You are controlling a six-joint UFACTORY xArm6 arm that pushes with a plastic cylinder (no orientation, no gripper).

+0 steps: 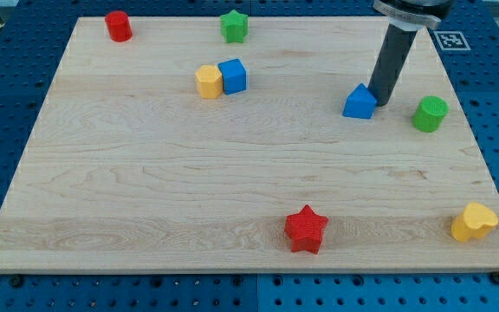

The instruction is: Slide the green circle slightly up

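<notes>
My tip resting bare, gripping nothing — touching blue block, just left of green circle sitting near board's right edge; needing to get below circle for upward push.

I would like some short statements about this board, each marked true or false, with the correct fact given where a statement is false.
1. My tip is beside the blue triangular block, on its right in the view. True.
2. My tip is touching the green circle. False: there is a gap between them; the circle lies further toward the view's right.
3. The yellow block and the blue cube sit side by side. True.
4. The red star is near the view's top. False: it is near the view's bottom edge.
5. The green star is near the top edge. True.
</notes>
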